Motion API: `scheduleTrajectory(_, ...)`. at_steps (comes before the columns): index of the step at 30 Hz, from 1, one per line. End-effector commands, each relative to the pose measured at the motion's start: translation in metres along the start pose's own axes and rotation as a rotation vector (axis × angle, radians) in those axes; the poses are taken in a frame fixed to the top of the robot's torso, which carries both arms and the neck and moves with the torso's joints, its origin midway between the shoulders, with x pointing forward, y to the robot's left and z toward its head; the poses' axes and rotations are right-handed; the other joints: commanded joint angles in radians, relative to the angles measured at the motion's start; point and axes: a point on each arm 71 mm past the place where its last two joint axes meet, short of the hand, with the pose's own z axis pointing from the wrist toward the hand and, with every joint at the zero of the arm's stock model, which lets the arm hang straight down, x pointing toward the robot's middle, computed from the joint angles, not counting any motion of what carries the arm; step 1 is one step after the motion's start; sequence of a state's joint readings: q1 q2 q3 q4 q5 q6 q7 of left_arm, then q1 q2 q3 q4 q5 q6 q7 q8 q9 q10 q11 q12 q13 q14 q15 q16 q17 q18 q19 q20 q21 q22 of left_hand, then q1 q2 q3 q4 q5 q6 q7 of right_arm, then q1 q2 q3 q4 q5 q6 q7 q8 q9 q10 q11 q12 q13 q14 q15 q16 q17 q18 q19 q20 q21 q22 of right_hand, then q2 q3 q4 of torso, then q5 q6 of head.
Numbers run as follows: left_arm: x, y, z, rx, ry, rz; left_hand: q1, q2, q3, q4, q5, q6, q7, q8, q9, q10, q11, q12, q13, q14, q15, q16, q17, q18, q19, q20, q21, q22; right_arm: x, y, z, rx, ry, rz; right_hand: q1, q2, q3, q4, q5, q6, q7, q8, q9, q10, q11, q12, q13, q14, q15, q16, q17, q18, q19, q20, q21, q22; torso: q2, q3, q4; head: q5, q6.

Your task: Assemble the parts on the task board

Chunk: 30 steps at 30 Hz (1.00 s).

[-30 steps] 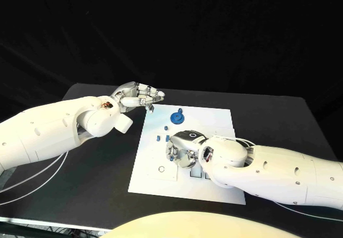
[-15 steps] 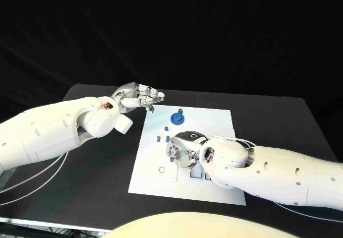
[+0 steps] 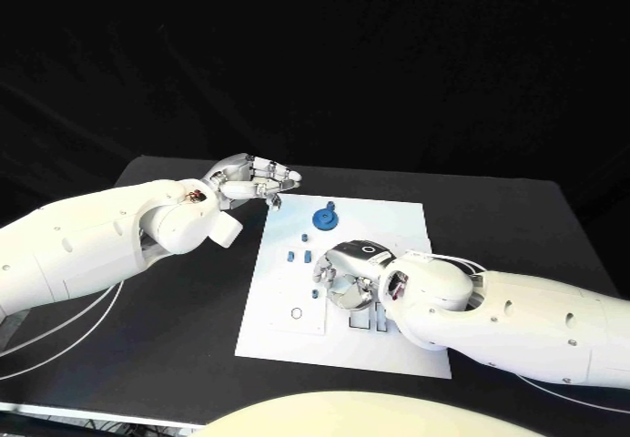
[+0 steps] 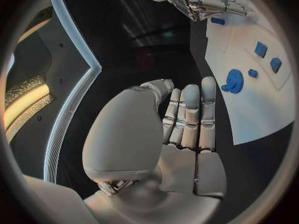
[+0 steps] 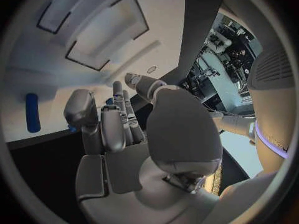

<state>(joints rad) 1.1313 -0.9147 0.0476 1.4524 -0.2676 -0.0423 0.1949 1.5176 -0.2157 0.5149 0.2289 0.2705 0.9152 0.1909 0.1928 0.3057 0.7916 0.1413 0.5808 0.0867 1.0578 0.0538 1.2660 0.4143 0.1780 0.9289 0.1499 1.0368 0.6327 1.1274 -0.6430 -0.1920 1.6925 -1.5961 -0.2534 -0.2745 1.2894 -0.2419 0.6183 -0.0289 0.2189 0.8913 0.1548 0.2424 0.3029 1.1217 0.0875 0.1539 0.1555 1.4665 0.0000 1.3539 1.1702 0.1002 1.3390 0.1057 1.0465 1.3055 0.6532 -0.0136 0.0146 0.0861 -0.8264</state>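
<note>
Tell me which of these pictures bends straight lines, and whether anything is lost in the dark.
Left wrist view: the task board edge curves, fisheye. Right wrist view: the board's outlined recesses bow likewise. Head view: the board's edges stay straight, but the black table merges into the dark backdrop.

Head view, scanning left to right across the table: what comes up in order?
Left hand at the board's far-left corner → small blue parts near the task board's left side → blue gear-like part → right hand over the board's middle.
</note>
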Motion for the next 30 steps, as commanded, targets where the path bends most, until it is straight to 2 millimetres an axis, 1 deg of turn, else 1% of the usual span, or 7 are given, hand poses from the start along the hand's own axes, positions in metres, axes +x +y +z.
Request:
scheduleTrajectory(1,0.001,-0.001,0.000,0.001,0.017,-0.004,-0.007,0.000,0.004,-0.005,-0.006,-0.008,0.001,0.005,0.001,-0.009,-0.001,0.003,-0.001,-0.002,0.008,0.005,-0.002,0.008,0.003,0.006,-0.004,-0.001,-0.010,-0.006,-0.009,0.024,-0.033,0.011,-0.003,-0.007,-0.006,0.000,0.007,0.010,-0.003,0.003,0.003,-0.002,0.000,0.010,0.002,0.019,0.005,-0.006,0.000,0.009,-0.006,0.000,-0.002,0.001,-0.001,-0.0010,-0.0014,-0.002,0.002)
scheduleTrajectory(8,0.000,-0.001,-0.001,0.004,0.013,-0.006,-0.007,0.000,0.004,-0.005,-0.006,-0.008,0.001,0.005,0.001,-0.010,-0.001,0.003,-0.001,-0.002,0.008,0.005,-0.002,0.008,0.003,0.006,-0.005,-0.001,-0.031,-0.036,-0.031,0.108,-0.067,0.047,-0.029,-0.022,-0.035,0.018,0.002,0.022,-0.003,0.007,0.008,-0.005,0.000,0.033,0.007,0.023,0.006,0.002,0.008,0.007,0.001,0.002,0.002,0.004,-0.002,-0.0007,-0.0014,-0.007,0.008)
scheduleTrajectory(9,0.000,-0.001,-0.001,0.005,0.013,-0.006,-0.007,0.000,0.004,-0.005,-0.006,-0.008,0.001,0.005,0.001,-0.010,-0.001,0.003,-0.001,-0.002,0.008,0.005,-0.002,0.008,0.003,0.006,-0.005,-0.001,-0.034,-0.041,-0.034,0.119,-0.074,0.053,-0.041,-0.033,-0.056,0.026,-0.003,0.019,-0.004,0.005,0.008,-0.017,0.000,0.037,0.007,0.023,0.007,0.002,0.007,0.007,0.001,0.003,-0.002,0.002,-0.002,-0.0006,-0.0015,-0.008,0.009)
scheduleTrajectory(14,-0.001,-0.001,-0.001,0.009,0.009,-0.007,-0.007,0.000,0.004,-0.005,-0.006,-0.008,0.001,0.005,0.001,-0.010,-0.001,0.003,-0.001,-0.002,0.008,0.005,-0.002,0.008,0.003,0.006,-0.005,-0.001,-0.043,-0.067,-0.050,0.179,-0.101,0.071,-0.029,-0.037,-0.139,0.037,-0.001,0.007,-0.003,-0.003,0.010,-0.067,0.001,0.057,0.007,0.020,0.008,-0.001,-0.002,0.010,-0.005,0.004,-0.027,-0.008,0.000,0.0004,-0.0012,-0.013,0.012)
scheduleTrajectory(19,-0.001,-0.001,-0.001,0.009,0.007,-0.007,-0.007,0.000,0.004,-0.005,-0.006,-0.008,0.001,0.005,0.001,-0.010,-0.001,0.003,-0.001,-0.002,0.008,0.005,-0.002,0.008,0.003,0.006,-0.005,-0.001,-0.043,-0.085,-0.057,0.227,-0.078,0.074,0.029,0.000,-0.306,0.070,0.012,-0.034,-0.003,-0.025,0.009,-0.135,0.004,0.113,0.010,0.014,0.013,-0.004,-0.016,0.014,-0.009,0.007,-0.059,-0.019,0.000,0.0011,-0.0014,-0.013,0.013)
scheduleTrajectory(22,-0.001,-0.001,-0.001,0.010,0.008,-0.007,-0.007,0.000,0.004,-0.005,-0.006,-0.008,0.001,0.005,0.001,-0.010,-0.001,0.003,-0.001,-0.002,0.008,0.005,-0.002,0.008,0.003,0.006,-0.005,-0.001,-0.043,-0.092,-0.058,0.247,-0.069,0.071,0.105,0.039,-0.456,0.126,0.016,-0.058,-0.006,-0.035,0.013,-0.199,0.010,0.173,0.006,0.012,0.015,-0.006,-0.028,0.017,-0.009,0.010,-0.087,-0.028,0.000,0.0012,-0.0003,-0.017,0.015)
scheduleTrajectory(30,0.000,-0.001,-0.001,0.010,0.010,-0.008,-0.007,0.000,0.004,-0.005,-0.006,-0.008,0.001,0.005,0.001,-0.010,-0.001,0.003,-0.001,-0.002,0.008,0.005,-0.002,0.008,0.003,0.006,-0.005,-0.001,-0.043,-0.094,-0.054,0.244,-0.082,0.062,0.147,0.051,-0.498,0.161,0.019,-0.056,-0.004,-0.034,0.017,-0.223,0.011,0.208,0.002,0.013,0.015,-0.004,-0.030,0.017,-0.005,0.011,-0.092,-0.027,0.000,0.0003,0.0012,-0.018,0.014)
